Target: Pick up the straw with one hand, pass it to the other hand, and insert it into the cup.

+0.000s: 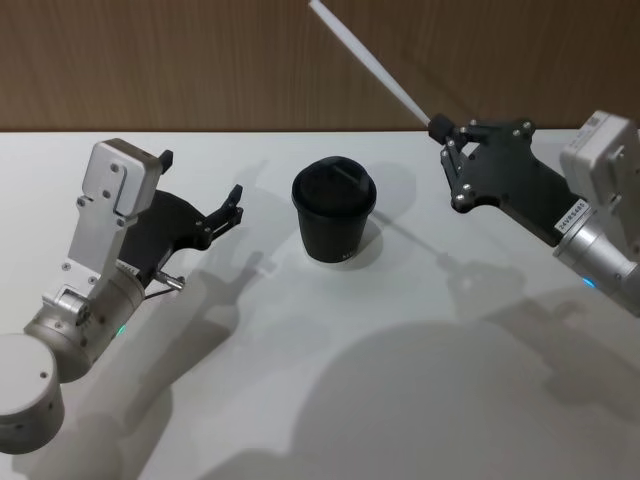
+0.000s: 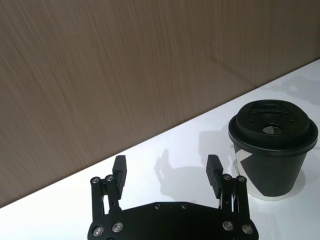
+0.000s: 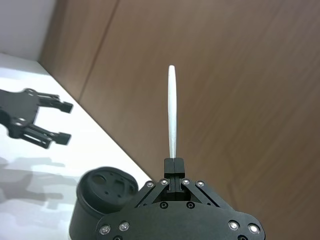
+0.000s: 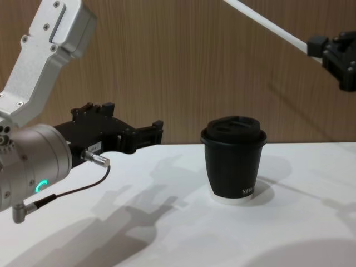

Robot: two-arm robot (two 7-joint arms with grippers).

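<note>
One lidded cup (image 1: 335, 215) on white table (image 1: 430, 390)

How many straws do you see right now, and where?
1. The straw is clamped at one end in the right tool, raised in the air, slanting upward, right of the cup.

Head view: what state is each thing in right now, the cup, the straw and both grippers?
straw: off the table, held by its lower end, slanting up, not in the cup.
cup: upright on the table, lid on, no straw in it.
right gripper: shut on the straw, raised to the right of the cup.
left gripper: open, empty, to the left of the cup.
</note>
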